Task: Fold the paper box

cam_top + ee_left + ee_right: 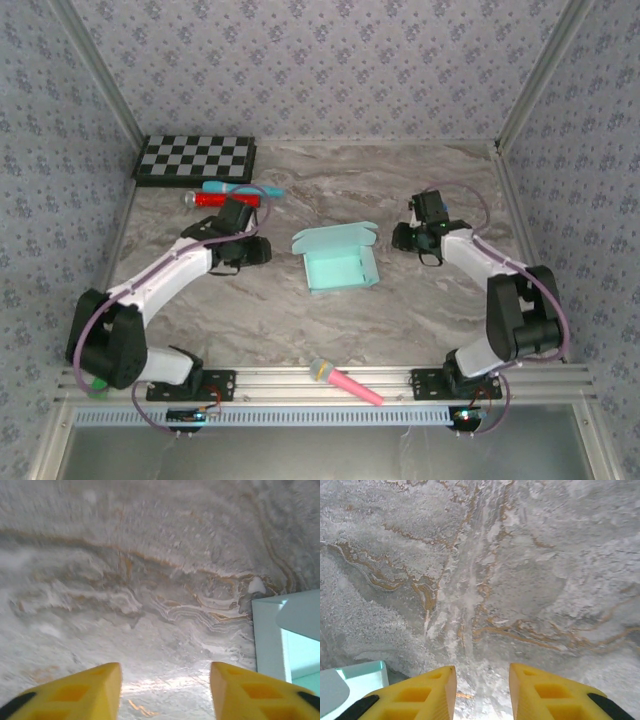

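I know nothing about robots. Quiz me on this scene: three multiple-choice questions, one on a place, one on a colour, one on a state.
1. Where is the pale aqua paper box? A on a black-and-white checkerboard; B mid-table, between the left hand and the right hand; C lifted in the air.
2. What colour is the handle of the stick-shaped toy microphone on the silver metal rail? A black; B white; C pink.
3. The two hands are: A open and empty; B both gripping the box; C shut on pens.
Answers: 1 B, resting on the marble-patterned table; 2 C, pink under a yellow-green head; 3 A, each wrist view shows bare table in the gap.
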{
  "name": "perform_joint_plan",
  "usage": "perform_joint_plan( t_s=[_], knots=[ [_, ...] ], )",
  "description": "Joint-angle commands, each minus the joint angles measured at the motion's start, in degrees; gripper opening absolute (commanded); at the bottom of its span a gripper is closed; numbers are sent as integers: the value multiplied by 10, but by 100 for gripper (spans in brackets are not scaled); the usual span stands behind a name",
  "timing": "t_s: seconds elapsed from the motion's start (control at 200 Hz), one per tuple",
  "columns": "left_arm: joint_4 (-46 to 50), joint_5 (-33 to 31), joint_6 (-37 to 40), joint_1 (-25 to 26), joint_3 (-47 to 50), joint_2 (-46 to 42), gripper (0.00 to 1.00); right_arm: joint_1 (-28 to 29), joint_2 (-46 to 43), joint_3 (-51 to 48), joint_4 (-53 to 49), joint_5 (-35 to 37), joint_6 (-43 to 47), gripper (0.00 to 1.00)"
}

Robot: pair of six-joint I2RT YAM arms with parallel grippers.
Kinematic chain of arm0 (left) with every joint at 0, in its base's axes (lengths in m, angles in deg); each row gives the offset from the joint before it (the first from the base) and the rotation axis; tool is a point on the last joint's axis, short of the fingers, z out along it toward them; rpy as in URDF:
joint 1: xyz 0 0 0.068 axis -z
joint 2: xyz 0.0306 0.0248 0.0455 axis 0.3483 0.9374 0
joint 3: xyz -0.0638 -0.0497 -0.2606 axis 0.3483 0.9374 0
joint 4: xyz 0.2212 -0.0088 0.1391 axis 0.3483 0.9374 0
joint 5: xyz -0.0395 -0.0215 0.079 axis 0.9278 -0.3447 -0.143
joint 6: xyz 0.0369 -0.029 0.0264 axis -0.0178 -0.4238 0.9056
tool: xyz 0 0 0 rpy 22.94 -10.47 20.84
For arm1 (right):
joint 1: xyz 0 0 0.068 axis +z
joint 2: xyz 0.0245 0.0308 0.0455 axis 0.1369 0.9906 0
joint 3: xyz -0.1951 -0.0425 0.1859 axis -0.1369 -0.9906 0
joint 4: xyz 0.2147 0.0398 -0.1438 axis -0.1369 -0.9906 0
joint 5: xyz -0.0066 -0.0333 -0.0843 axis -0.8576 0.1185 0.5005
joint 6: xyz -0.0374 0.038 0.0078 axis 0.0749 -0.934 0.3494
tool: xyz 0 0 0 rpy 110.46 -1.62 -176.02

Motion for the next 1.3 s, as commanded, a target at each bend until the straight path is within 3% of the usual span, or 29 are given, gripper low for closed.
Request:
perform_joint_plan(
  t_s=[0.0,0.15,0.205,0.385,0.6,0.665,0.74,0.835,1.294],
  knots=[
    [-34,15,114,2,6,-57,58,-12,-29,-23,-30,-6,16,36],
    [-169,134,263,2,59,-111,62,-24,-44,-32,-34,-6,23,37],
    [-208,152,310,2,78,-112,71,-27,-46,-32,-33,-6,24,37],
    [-207,219,393,-1,36,-28,69,-28,-50,-33,-30,-7,27,37],
    [-255,289,394,-8,9,58,54,-28,-53,-42,-28,-14,23,38],
    [-282,321,390,-14,14,68,45,-28,-52,-45,-27,-15,22,38],
    [-296,332,384,-19,13,83,35,-28,-53,-48,-25,-16,19,38],
    [-295,344,377,-26,5,102,30,-29,-53,-51,-22,-18,19,38],
    [-344,413,339,-36,9,138,26,-21,-31,-57,-7,-57,20,38]
  ],
)
